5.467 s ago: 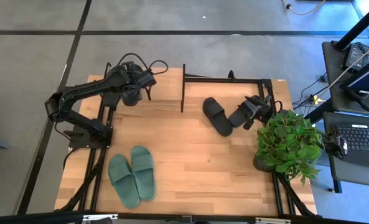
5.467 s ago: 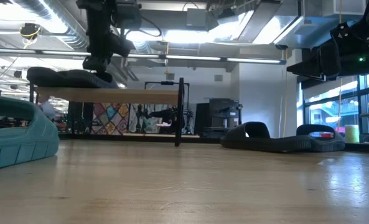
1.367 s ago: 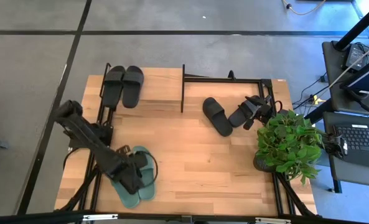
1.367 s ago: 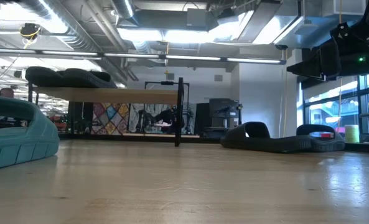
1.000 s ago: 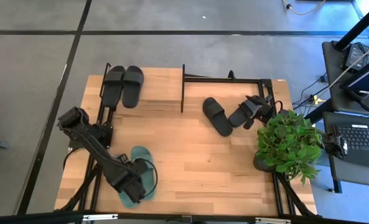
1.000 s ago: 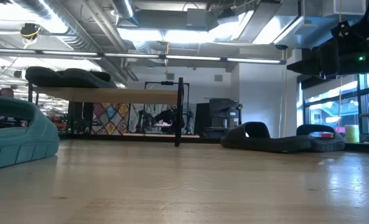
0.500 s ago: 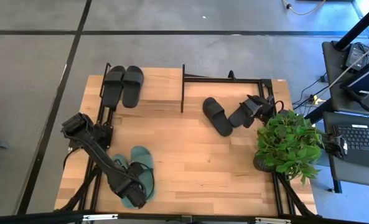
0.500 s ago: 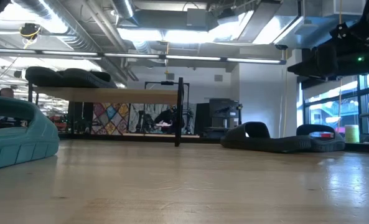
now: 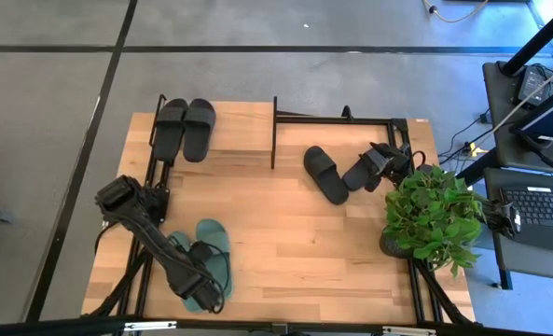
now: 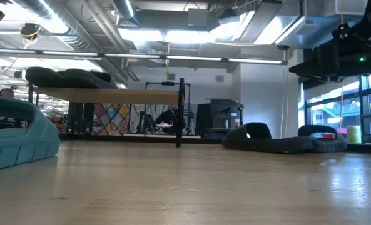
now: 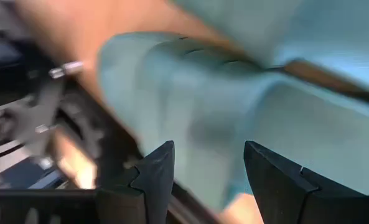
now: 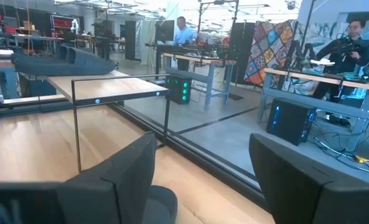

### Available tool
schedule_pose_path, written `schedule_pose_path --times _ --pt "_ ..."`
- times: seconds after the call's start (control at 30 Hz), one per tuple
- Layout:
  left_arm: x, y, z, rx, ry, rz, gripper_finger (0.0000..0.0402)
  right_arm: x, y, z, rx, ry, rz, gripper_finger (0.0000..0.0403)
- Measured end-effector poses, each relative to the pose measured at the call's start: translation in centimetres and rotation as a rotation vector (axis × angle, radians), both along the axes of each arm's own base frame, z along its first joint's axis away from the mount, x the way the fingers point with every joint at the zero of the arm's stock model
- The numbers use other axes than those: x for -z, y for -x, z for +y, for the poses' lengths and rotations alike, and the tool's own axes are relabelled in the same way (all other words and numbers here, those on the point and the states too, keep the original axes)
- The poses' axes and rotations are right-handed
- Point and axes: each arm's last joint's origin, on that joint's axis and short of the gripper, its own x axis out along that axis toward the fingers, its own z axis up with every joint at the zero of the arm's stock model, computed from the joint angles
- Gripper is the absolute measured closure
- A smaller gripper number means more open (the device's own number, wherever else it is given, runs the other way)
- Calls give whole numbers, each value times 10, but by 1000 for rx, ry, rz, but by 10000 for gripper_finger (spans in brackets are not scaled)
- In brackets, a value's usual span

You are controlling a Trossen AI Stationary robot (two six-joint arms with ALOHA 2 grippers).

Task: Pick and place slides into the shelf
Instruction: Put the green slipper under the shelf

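Your left gripper is down at the near-left of the light wooden tabletop, right over the two sage green foam slides lying side by side there. From its wrist camera, the two dark fingers stand apart with a green slide filling the space just beyond them — they are open and grip nothing. The picture is smeared, so you cannot tell whether the fingertips touch the foam.

Your right gripper waits at the far right, near the leafy green potted plant. Its fingers are spread wide, and nothing sits between them.

The low shelf with the thin black metal frame and light wood top board stands at the far-left end of the table. Two matte black slides rest side by side on the left part of its top board. One more matte black slide lies flat on the table between the shelf and the right gripper — and another black slide lies just by that gripper.
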Motion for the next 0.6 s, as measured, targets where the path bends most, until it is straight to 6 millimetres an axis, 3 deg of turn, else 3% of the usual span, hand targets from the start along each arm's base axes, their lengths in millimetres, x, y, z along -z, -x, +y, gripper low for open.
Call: schedule_pose_path --times 0.13,0.6 --pt "3 2 1 -9 -32 40 217 0 0 0 0 0 1 146" --pt "7 -8 -1 26 -71 -127 217 0 0 0 1 3 2 146"
